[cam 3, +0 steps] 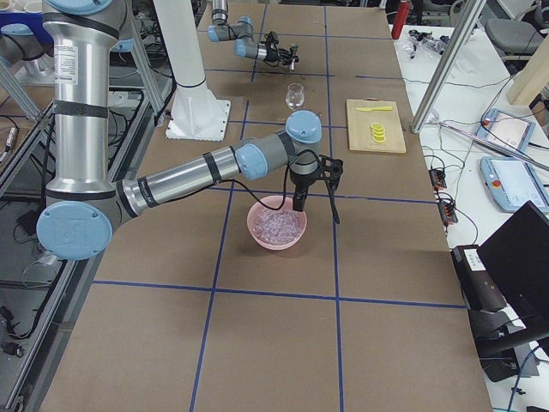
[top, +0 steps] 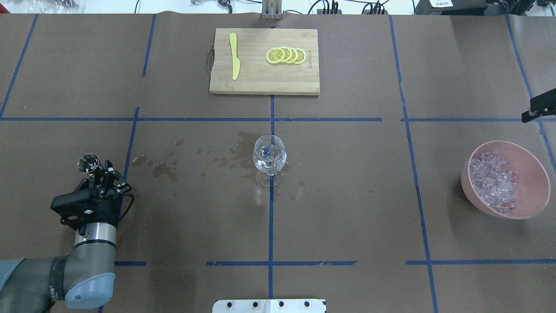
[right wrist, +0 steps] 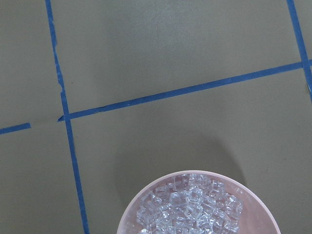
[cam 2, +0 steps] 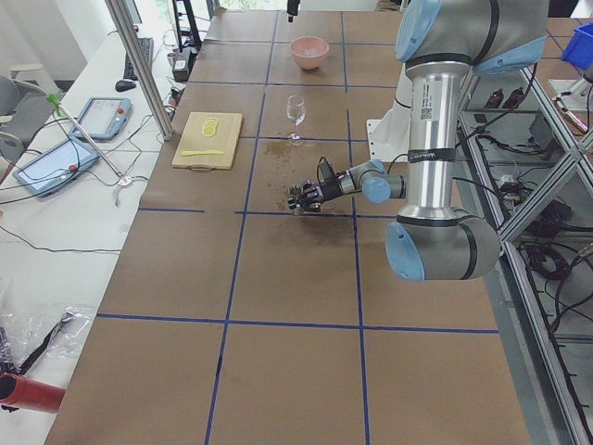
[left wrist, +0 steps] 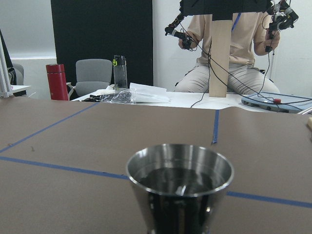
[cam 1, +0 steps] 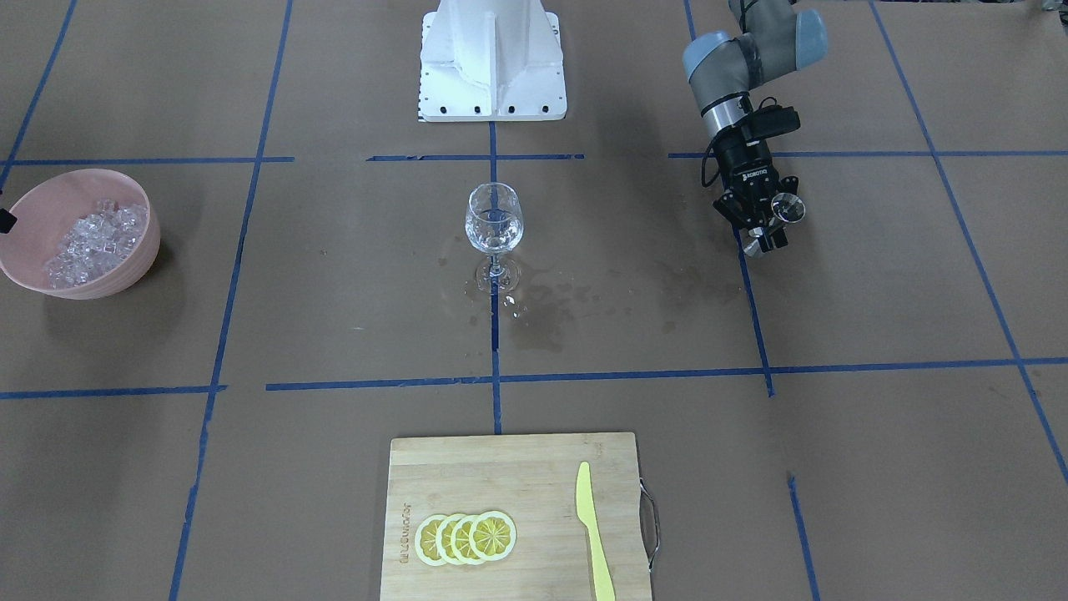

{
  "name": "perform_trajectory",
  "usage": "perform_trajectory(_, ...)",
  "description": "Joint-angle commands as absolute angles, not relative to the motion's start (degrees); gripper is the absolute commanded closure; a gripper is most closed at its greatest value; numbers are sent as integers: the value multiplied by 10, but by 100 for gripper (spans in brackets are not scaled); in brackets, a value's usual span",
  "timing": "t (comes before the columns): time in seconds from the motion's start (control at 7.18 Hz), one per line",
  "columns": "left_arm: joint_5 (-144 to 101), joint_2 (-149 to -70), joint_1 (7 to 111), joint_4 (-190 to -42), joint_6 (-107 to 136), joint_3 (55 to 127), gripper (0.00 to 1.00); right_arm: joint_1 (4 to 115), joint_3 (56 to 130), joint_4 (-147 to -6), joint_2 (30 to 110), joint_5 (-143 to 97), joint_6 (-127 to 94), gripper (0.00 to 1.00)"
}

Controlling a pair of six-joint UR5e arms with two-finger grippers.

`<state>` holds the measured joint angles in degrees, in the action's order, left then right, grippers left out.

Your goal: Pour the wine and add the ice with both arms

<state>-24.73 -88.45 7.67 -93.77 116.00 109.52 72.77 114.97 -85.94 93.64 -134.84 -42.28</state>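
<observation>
Left gripper (top: 96, 170): you see its fingers clenched on a steel cup (top: 88, 163), held upright, well apart from the stemmed glass (top: 269, 150).
Right gripper (cam 3: 298, 203): it hangs over the pink bowl (top: 536, 174); its fingers are released.
Wine (top: 269, 164): clear liquid low in the glass, mid-tabletop (top: 347, 208), wet patches (top: 165, 170) nearby.
Ice (top: 493, 182): heaped in the pink bowl.

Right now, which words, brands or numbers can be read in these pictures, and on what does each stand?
"ROBOTIQ": on the body of the left gripper, which holds a steel cup.
Engraved mark on the cutting board: too blurred to read.
Sticker on the left arm: too small to read.
</observation>
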Motion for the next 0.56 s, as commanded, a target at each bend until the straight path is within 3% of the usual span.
perform_trajectory(0.0,-246,-881,81,-939,1132,1135,100,728,1150,-859,937,-1349,-423,0)
perform_trajectory(0.42,-245,-931,95,-945,1030,1143,100,728,1150,-854,937,-1350,-423,0)
